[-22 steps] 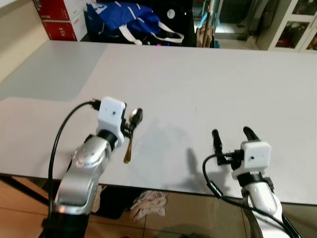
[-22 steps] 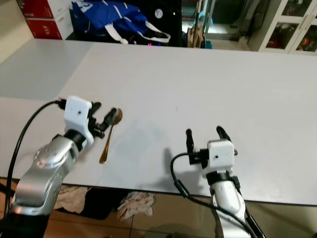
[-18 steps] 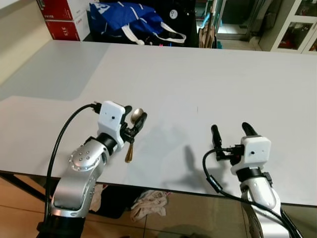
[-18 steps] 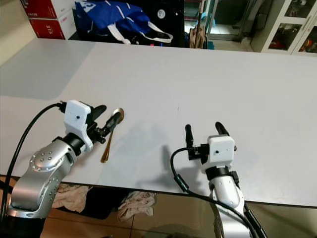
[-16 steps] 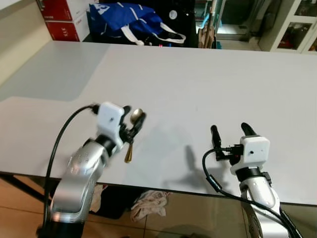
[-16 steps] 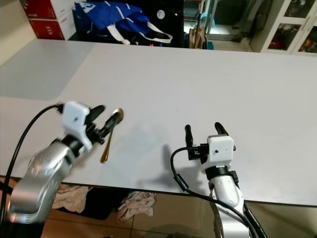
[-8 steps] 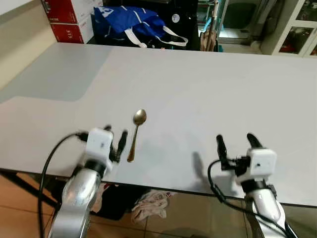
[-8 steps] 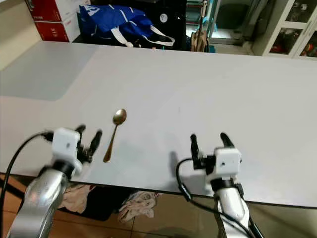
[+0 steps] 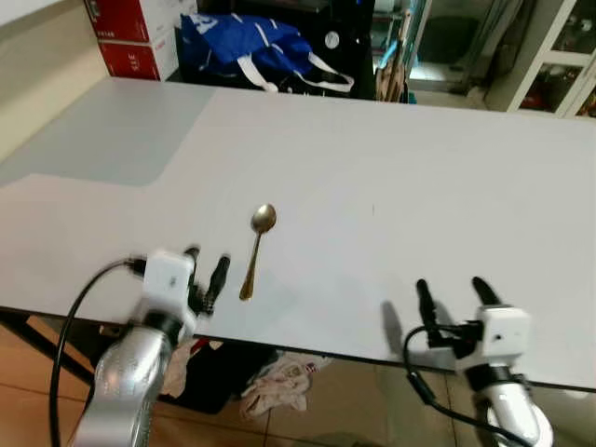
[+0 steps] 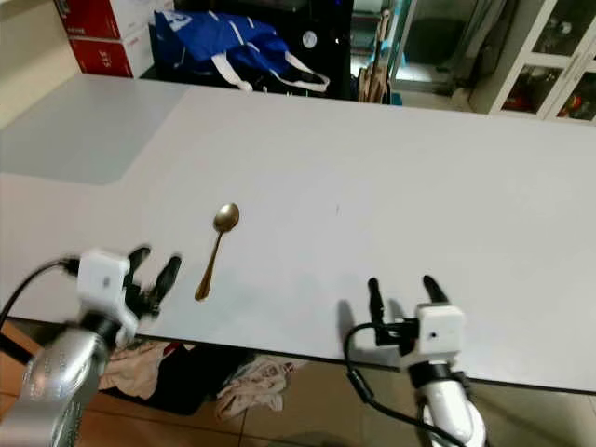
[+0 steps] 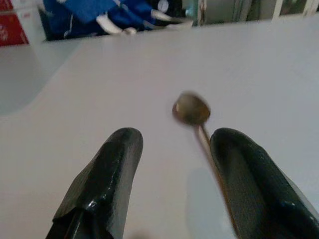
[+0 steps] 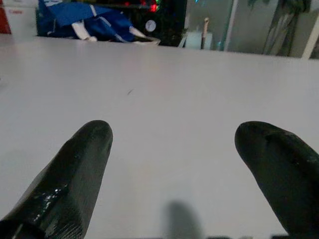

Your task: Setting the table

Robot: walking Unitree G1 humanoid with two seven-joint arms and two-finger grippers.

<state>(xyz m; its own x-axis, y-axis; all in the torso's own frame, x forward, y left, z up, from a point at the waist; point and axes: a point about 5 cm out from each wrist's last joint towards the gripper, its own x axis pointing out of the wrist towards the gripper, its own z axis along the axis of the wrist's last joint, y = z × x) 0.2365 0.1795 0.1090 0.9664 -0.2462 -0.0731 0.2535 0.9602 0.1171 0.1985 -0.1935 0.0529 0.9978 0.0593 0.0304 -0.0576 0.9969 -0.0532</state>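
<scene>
A gold spoon [image 9: 256, 250] lies flat on the white table [image 9: 391, 177], bowl end pointing away from me, handle toward the front edge. My left gripper [image 9: 206, 270] hovers open just left of the spoon's handle, near the table's front edge, with nothing between its fingers. The left wrist view shows the spoon [image 11: 195, 118] lying ahead, beside one of the black fingers [image 11: 245, 174]. My right gripper [image 9: 457, 294] stands open over the front edge further right, holding nothing; its wrist view shows bare tabletop [image 12: 169, 119] between its fingers.
A blue bag [image 9: 251, 47] and red-and-white boxes [image 9: 135, 33] sit beyond the table's far left edge. Glass-door cabinets [image 9: 559, 56] stand at the back right. Crumpled cloth [image 9: 275, 386] lies on the floor under the front edge.
The left gripper drew back toward the front edge; the spoon stays flat on the table. The right gripper also pulled back. The camera shifted slightly.
</scene>
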